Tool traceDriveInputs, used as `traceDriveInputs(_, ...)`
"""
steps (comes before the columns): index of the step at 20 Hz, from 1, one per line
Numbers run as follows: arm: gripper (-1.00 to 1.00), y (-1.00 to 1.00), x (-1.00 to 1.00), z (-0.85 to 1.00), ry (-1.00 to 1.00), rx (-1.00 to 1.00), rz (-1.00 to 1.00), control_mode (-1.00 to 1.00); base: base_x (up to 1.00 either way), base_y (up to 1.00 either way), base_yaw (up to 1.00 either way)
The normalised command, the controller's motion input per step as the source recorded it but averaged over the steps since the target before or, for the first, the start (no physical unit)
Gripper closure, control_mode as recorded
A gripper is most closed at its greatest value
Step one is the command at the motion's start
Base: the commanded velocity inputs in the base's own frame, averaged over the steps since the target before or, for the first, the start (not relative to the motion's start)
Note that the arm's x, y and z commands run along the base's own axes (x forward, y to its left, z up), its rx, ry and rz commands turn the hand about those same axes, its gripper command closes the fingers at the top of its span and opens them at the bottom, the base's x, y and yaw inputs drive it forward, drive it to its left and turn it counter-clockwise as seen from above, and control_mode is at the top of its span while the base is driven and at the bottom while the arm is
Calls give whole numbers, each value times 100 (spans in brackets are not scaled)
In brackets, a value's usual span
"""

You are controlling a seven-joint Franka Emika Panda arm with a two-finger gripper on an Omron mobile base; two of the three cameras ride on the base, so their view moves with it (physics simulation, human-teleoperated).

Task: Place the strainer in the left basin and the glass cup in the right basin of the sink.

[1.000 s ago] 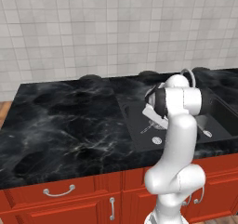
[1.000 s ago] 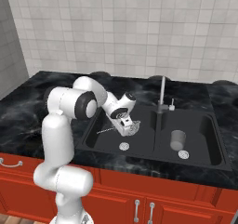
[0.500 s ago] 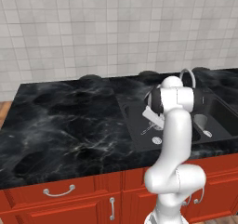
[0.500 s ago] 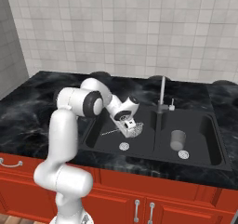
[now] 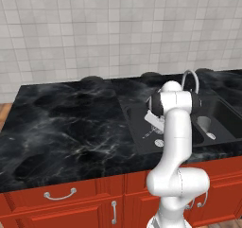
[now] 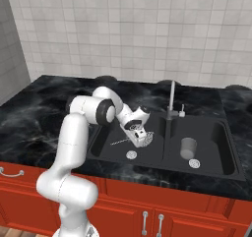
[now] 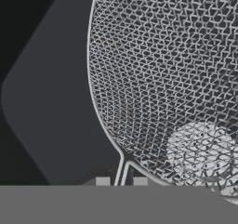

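With the two-finger gripper (image 6: 142, 136) pinched on the thin handle of the silvery wire-mesh strainer (image 6: 145, 138), lower it level into the wide black left basin (image 6: 110, 147) before releasing.

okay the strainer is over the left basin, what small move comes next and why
Probably lower a little further, then open. The gripper is shut on the strainer, which hangs above the left basin floor near the drain, and the glass cup already sits in the right basin.

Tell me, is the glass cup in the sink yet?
Yes. The cup sits in the right basin, beside its drain, apart from the gripper.
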Motion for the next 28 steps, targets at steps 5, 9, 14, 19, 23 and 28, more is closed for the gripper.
traceDriveInputs(5,100,-6,15,-45,0,0,0,-100,0,0,0)
traceDriveInputs(9,100,-4,3,-42,0,0,2,-100,0,0,0)
traceDriveInputs(14,100,0,-16,-48,0,-2,8,-100,0,0,0)
traceDriveInputs(19,100,-3,-58,-47,0,-6,14,-100,0,0,0)
traceDriveInputs(23,-100,-15,-59,-18,-1,-6,12,-100,0,0,0)
traceDriveInputs(28,-100,-21,-44,27,-8,0,7,-100,0,0,0)
